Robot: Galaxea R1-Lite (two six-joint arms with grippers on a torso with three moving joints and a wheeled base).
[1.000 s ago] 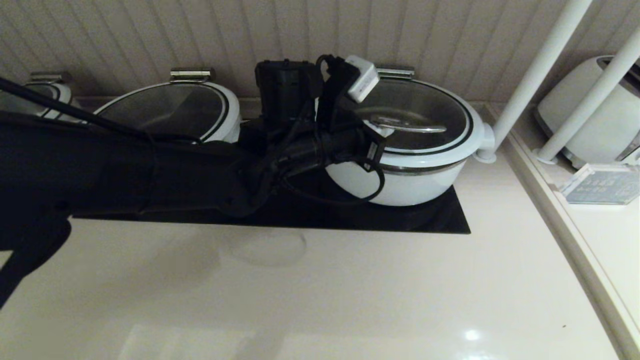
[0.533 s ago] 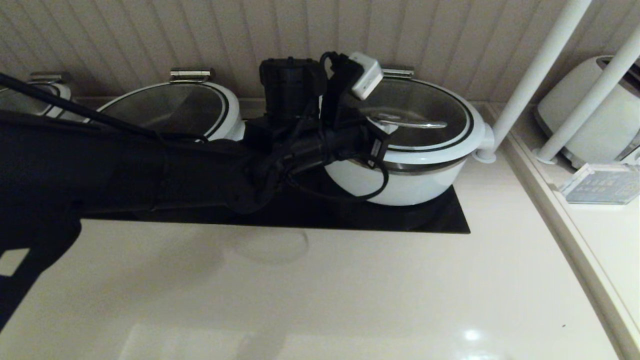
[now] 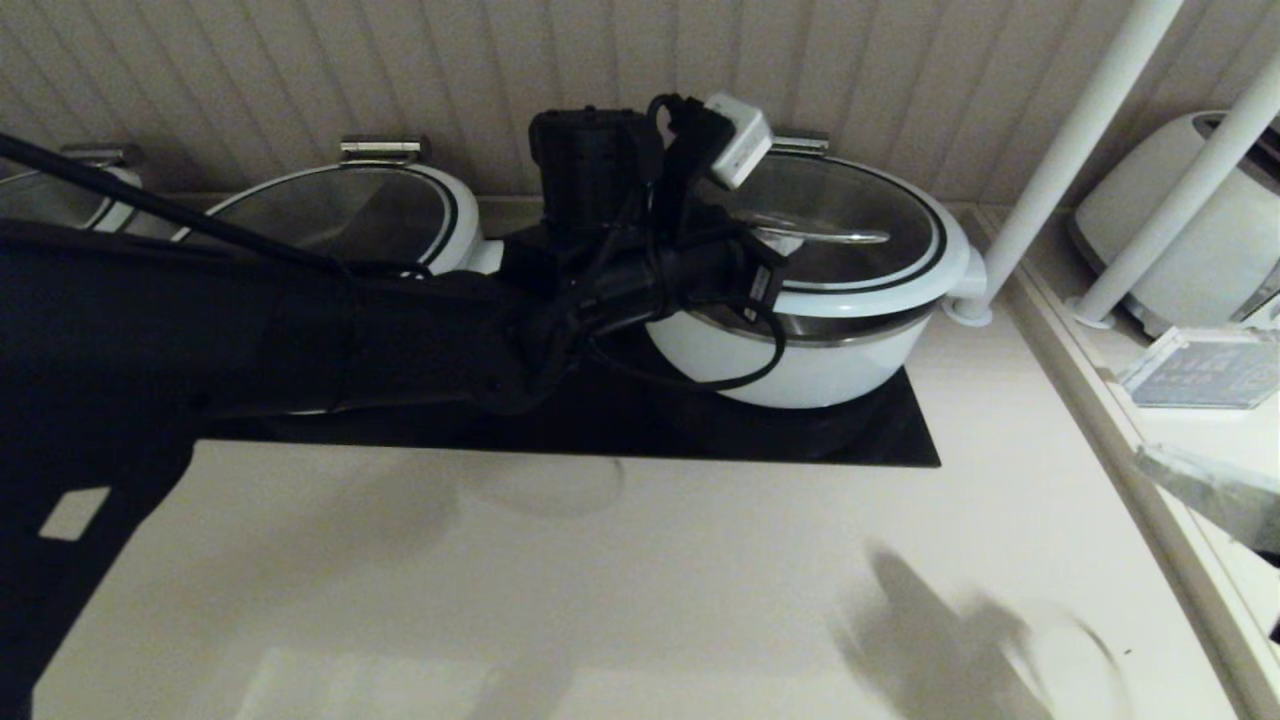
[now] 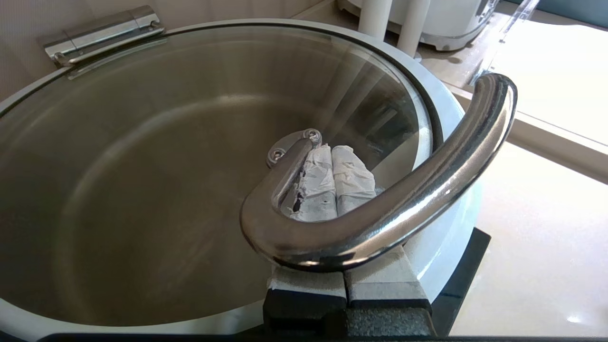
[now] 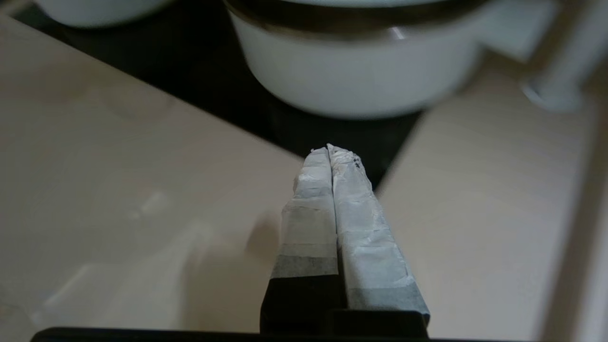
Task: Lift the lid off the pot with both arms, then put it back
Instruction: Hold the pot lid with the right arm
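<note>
The left claw (image 4: 332,156) is mostly hidden in the head view behind its own black arm (image 3: 300,340), looped cables and a small white box (image 3: 740,140); only the left wrist view shows it clearly, its taped fingers (image 4: 351,178) pressed together and slid under the lid's steel bar handle (image 4: 394,209) without pinching it; the handle's far foot is a small oval plate with two screws. The lid (image 3: 850,240) is round glass with a wide white rim and a thin black ring; it sits over the pot (image 3: 800,365), tipped up on the side nearest the left arm so a band of steel shows beneath its rim; whether it touches the pot at the far edge I cannot tell. The pot is wide, smooth and white, standing on a black glossy panel (image 3: 900,440) set in the pale desk (image 3: 600,600); a steel bracket (image 4: 102,33) sits on its rim by the ribbed wall. Left of the pot, a like white pot (image 3: 440,230) is half covered by the arm. The right claw (image 5: 332,156), fingers wrapped in crinkled white tape and closed on nothing, hangs above the desk in front of the pot; in the head view only a blurred grey piece right of the pot appears.
</note>
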